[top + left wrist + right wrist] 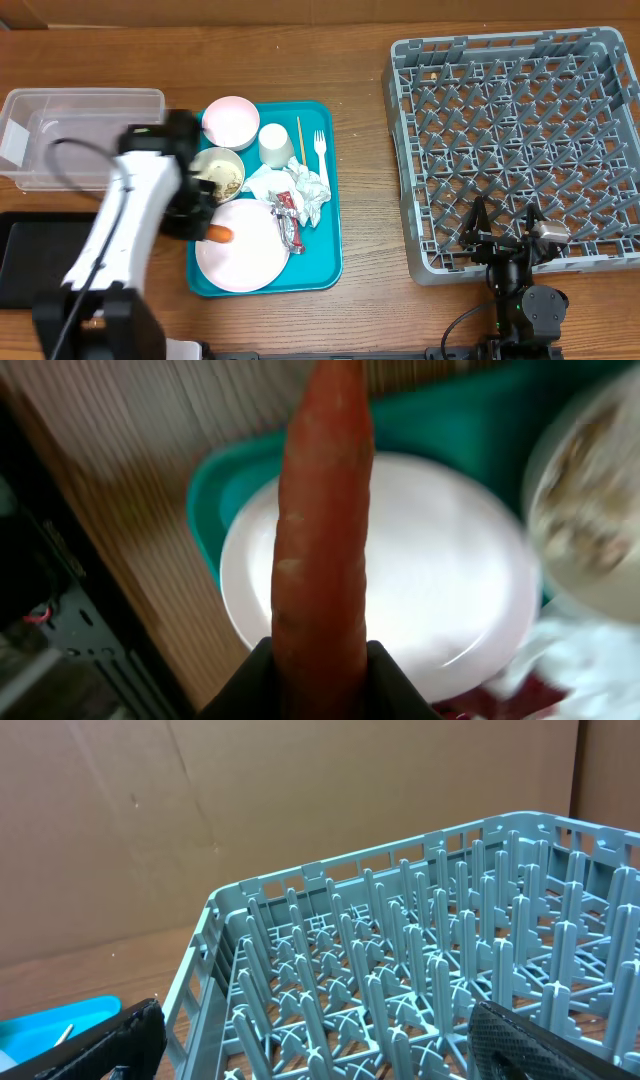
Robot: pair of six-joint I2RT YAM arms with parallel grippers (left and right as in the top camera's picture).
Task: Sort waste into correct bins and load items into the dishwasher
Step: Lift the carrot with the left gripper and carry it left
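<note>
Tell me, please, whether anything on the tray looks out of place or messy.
Crumpled napkins and a wrapper lie loose on the tray, and one bowl holds food scraps. The left gripper holds the carrot over the plate. Nothing looks broken.

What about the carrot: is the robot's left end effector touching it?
Touching. The left wrist view shows it: the carrot is clamped in the left end effector, whose dark jaws press against both its sides with no gap.

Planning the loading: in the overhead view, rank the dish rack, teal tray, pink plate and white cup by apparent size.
Largest to smallest: dish rack, teal tray, pink plate, white cup. The gaps are clear, so none is a tie.
</note>
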